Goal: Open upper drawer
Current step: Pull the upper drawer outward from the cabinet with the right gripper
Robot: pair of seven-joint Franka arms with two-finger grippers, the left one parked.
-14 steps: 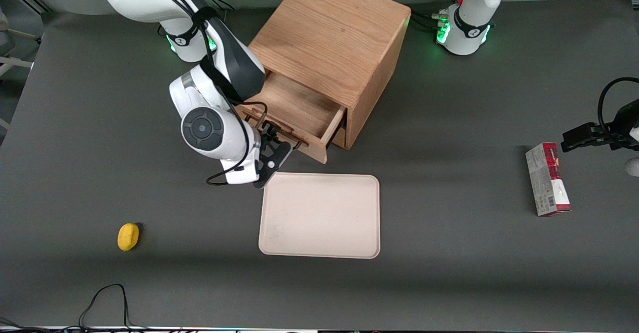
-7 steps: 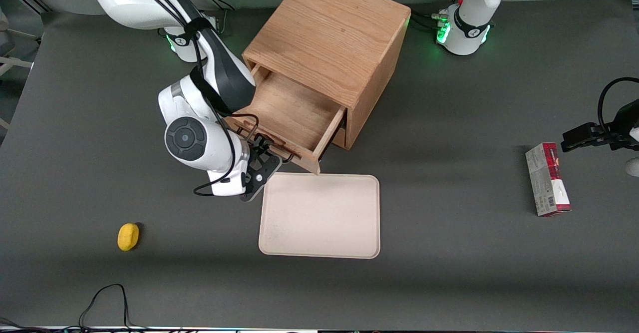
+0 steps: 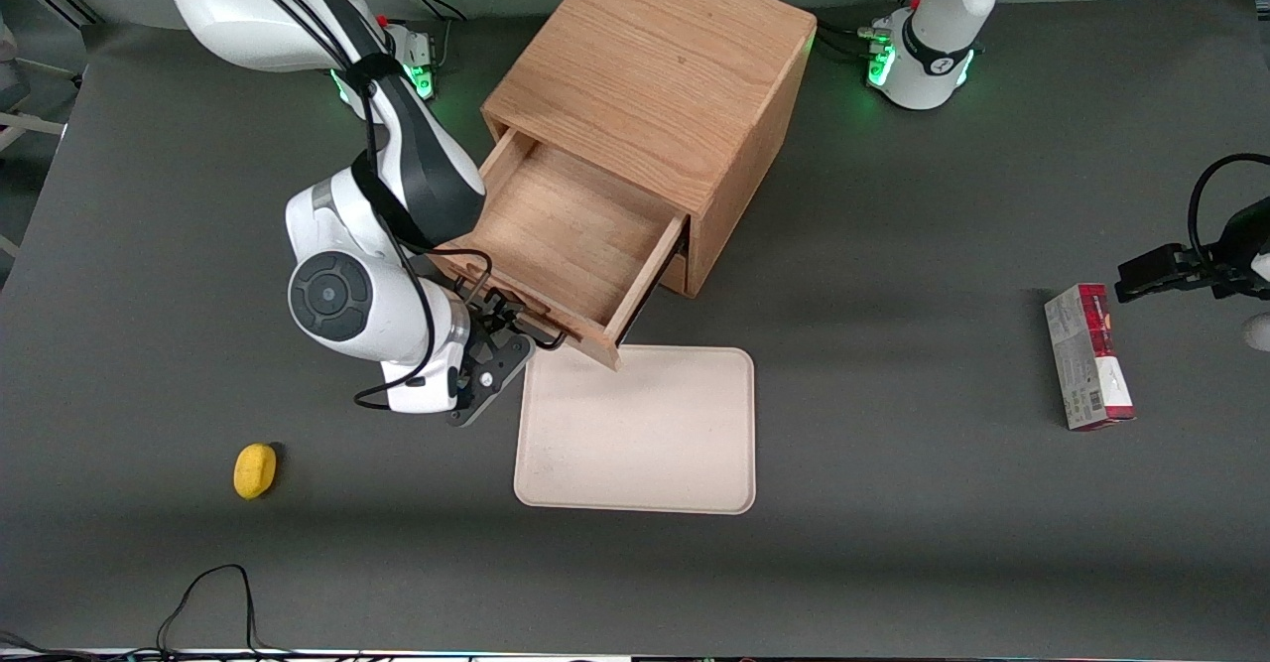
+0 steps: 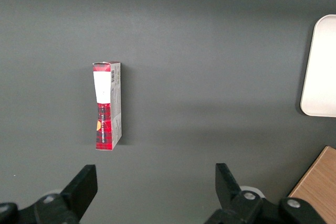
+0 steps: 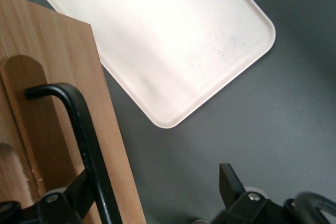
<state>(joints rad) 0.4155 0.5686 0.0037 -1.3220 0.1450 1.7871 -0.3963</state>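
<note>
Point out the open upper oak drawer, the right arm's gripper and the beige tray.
Light oak upper drawer [image 3: 561, 235]: front view, on its bare wooden floor.
Right arm's gripper [image 3: 511, 330]: front view, between its fingertips at the black bar handle.
Beige rectangular tray [image 3: 640, 434]: front view, on its bare flat middle.

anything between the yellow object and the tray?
Nothing: bare dark table between yellow object and tray in the front view. The gripper is at the upper drawer.

A cream tray [image 3: 635, 431] is lying flat at frame centre of the front view, on the dark grey table [image 3: 893, 563]. A yellow lemon-like object [image 3: 255, 470] is sitting at lower left, well apart from the tray. A red-and-white carton [image 3: 1087, 356] is lying on its side at right. A black cable [image 3: 213, 593] is looping along the bottom edge.
</note>
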